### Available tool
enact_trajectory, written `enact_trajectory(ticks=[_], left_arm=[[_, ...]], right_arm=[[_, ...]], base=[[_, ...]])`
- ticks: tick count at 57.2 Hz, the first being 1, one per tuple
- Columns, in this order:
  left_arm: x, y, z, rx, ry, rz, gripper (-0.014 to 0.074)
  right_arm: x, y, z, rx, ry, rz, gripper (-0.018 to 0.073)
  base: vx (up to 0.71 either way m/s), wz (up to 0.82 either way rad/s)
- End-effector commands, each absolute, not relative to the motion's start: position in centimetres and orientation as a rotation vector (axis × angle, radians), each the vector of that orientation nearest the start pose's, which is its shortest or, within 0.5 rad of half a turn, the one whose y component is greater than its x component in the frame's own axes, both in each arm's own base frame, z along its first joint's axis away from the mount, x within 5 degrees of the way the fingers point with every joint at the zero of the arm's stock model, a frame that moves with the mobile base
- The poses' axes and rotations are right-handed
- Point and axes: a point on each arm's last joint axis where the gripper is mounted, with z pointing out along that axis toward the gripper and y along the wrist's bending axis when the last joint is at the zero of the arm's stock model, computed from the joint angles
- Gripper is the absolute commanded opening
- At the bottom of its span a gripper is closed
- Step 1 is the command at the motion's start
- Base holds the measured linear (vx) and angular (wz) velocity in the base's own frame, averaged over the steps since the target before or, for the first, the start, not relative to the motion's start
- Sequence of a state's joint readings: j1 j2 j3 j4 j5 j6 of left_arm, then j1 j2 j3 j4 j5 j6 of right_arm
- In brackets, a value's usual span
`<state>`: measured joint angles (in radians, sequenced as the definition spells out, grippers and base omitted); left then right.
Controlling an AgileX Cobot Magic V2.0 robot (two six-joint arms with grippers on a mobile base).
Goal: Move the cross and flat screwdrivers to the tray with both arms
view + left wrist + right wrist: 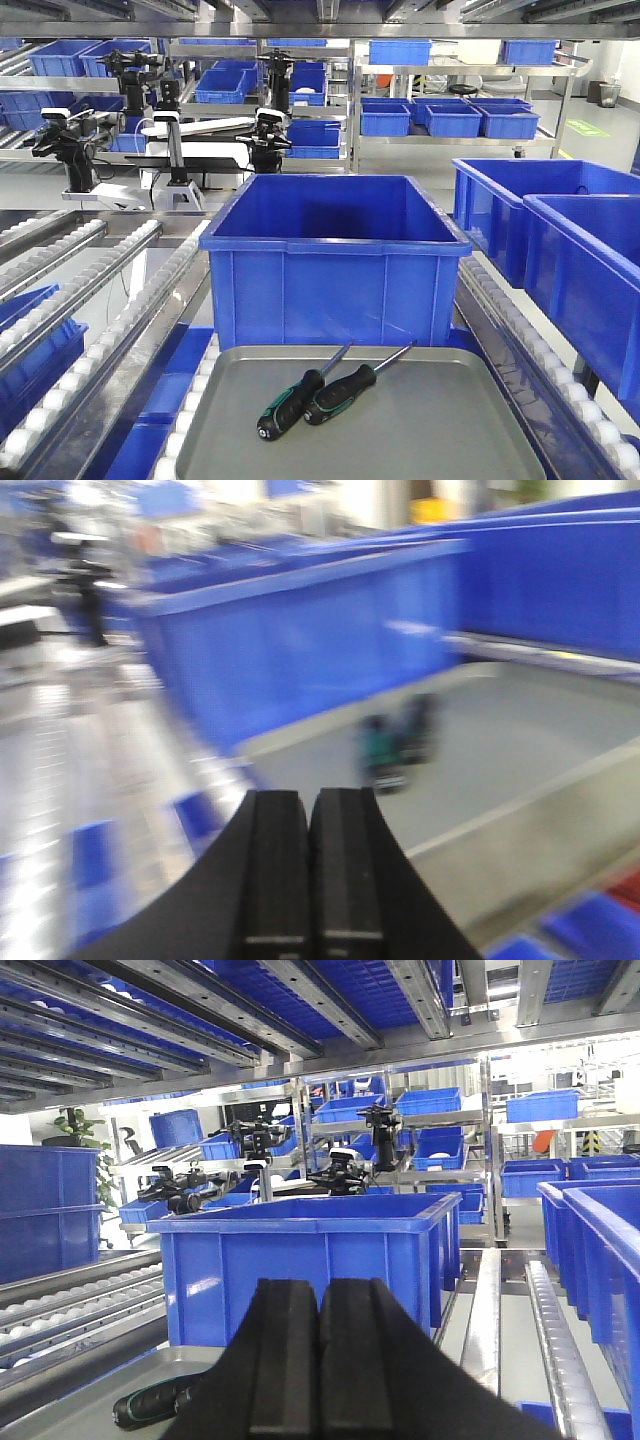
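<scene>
Two black-and-green screwdrivers (pixel 320 392) lie side by side in grey tray (pixel 450 430)

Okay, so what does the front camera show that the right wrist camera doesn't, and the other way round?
Only the front view shows most of the grey tray with both screwdrivers lying side by side in it, steel shafts pointing toward the blue bin; only a bit of a gripper appears there. Only the right wrist view shows the right gripper, jaws shut and holding nothing, plus the overhead roller racks; just one screwdriver handle peeks out at its lower left. Both show the blue bin, the roller conveyors and other robot arms in the background.
</scene>
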<state>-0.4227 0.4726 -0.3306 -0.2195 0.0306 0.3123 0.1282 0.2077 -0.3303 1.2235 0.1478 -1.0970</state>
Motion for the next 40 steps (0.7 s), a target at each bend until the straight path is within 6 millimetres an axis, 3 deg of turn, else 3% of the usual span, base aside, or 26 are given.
enact_trajectory(ticks=[1, 10, 23, 40], left_arm=[[9.2, -2.9, 29.1, 0.292, 1.482, -0.182, -0.0001], [7.3, -1.1, 25.4, 0.218, 1.48, -0.01, -0.0001], [5.7, -0.6, 19.9, 0.186, 1.477, 0.02, -0.0001], [5.7, -0.7, 19.2, 0.196, 1.541, 0.008, -0.0001]], right_arm=[[5.9, 1.8, 31.7, -0.091, 1.386, 0.291, -0.0009], [5.9, 1.8, 31.7, -0.091, 1.386, 0.291, -0.0009], [5.9, 1.8, 31.7, -0.091, 1.386, 0.291, -0.0009], [5.9, 1.8, 31.7, -0.093, 1.387, 0.292, -0.0009]], base=[[0.0, 0.0], [0.0, 0.0], [0.0, 0.0], [0.0, 0.0]])
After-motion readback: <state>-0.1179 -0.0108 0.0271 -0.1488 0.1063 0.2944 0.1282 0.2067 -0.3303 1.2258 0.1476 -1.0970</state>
